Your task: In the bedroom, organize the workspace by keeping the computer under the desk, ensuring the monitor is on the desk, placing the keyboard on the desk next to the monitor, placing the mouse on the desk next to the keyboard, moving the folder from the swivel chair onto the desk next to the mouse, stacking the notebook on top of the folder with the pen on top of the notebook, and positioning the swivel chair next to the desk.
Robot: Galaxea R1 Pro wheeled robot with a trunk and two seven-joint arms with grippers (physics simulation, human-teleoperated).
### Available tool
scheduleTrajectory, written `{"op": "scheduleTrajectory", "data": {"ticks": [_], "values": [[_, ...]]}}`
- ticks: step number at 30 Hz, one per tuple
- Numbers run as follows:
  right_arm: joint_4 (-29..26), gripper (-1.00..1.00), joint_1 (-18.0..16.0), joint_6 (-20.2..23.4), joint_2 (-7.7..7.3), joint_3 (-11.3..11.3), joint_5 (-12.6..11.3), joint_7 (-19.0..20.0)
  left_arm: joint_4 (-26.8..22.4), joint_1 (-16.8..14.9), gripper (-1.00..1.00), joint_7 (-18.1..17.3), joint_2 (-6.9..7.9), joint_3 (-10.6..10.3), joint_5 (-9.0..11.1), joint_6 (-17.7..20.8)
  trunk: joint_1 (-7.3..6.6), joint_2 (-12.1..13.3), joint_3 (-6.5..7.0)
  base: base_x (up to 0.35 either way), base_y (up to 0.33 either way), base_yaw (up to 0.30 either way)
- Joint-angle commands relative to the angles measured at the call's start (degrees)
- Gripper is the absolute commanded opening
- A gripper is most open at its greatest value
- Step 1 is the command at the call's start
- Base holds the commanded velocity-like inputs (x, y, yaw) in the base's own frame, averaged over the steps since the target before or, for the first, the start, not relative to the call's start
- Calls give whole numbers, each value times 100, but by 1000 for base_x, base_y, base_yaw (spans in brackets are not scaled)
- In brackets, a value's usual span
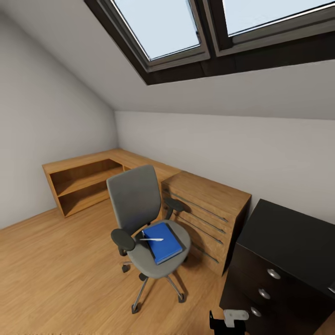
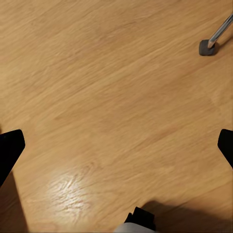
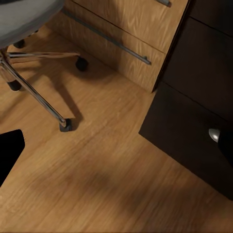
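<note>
The grey swivel chair stands on the wooden floor in front of light wooden cabinets, left of the black desk. On its seat lies the blue folder, with a slim pale pen across it. A dark edge shows beside the folder; I cannot tell if it is the notebook. My left gripper hangs open over bare floor near a chair caster. My right gripper is open above the floor between the chair base and the desk's drawers. Computer, monitor, keyboard and mouse are out of view.
Low wooden shelving runs along the left and back walls, and a wooden drawer cabinet stands between chair and desk. A sloped ceiling with skylights hangs overhead. Open floor spreads to the left. A piece of my arm shows by the desk.
</note>
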Motion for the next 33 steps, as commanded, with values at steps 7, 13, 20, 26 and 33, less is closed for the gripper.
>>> {"op": "scheduleTrajectory", "data": {"ticks": [7, 13, 20, 26, 33], "values": [[11, 100, -5, -14, 4, 52, -48, -17, -10, -2, 100, 36, 9, -47, 61, -28, 0, -4, -62, 0, 0, 119], [12, 100, -5, -5, 3, 52, -52, -17, -10, -2, 100, 36, 9, -47, 61, -28, 0, -4, -110, 0, 0, 119], [17, 100, -5, 4, 6, 52, -53, -15, -3, -2, 100, 36, 9, -47, 61, -28, 0, -4, -167, 0, 0, 126], [16, 100, -5, 11, 8, 52, -53, -12, -1, -2, 100, 36, 9, -47, 61, -28, 0, -4, -215, 0, 0, 133], [18, 100, -5, 9, 8, 52, -55, -10, 28, -2, 100, 34, 9, -47, 61, -28, 0, -4, -271, 0, 0, 144]]}}
